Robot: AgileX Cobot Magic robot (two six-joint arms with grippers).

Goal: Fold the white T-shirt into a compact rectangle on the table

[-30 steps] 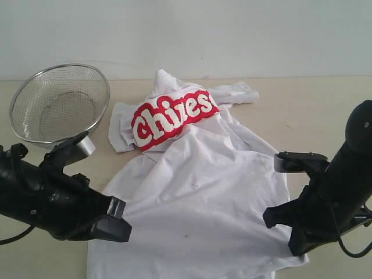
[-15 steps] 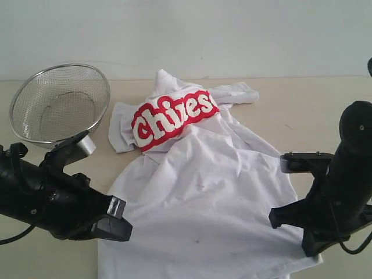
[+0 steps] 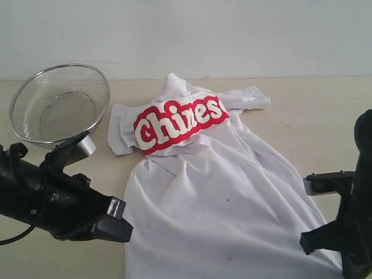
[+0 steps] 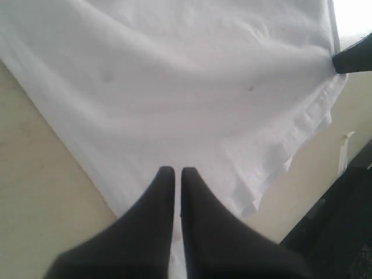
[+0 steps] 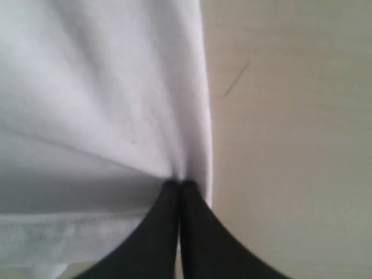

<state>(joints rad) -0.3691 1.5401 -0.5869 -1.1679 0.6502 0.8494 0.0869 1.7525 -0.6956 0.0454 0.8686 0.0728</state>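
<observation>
left gripper (image 4: 173, 172): jaws pressed together over white T-shirt (image 3: 221, 197) hem corner, holding no cloth | right gripper (image 5: 179, 183): pinching the opposite hem corner, cloth gathered at tips | shirt: mid table (image 3: 314, 110), hem toward near edge, red band toward far edge

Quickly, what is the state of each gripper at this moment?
Left gripper: closed, empty, above the white T-shirt at its edge.
Right gripper: closed, holding the white T-shirt's edge.
</observation>
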